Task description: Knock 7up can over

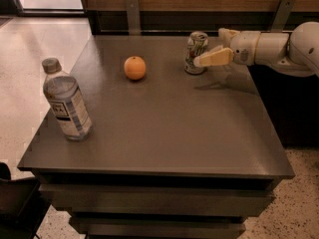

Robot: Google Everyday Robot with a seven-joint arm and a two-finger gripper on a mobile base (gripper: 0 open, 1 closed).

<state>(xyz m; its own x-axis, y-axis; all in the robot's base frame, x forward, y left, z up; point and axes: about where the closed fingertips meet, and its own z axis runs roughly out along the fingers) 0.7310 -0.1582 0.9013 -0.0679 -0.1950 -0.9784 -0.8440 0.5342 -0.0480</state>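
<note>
The 7up can (196,53), white and green with a silver top, stands on the dark table (164,133) near its far edge, right of centre. My gripper (210,47) reaches in from the right at can height, with its fingers apart. The near cream finger (214,59) has its tip in front of the can. The far finger (227,33) shows just behind and to the right of the can. Nothing is held.
An orange (135,67) sits left of the can. A clear water bottle with a grey cap (66,101) stands near the table's left edge. A wooden wall with metal brackets (132,14) runs behind the table. My arm (279,46) hangs over the table's right rear corner.
</note>
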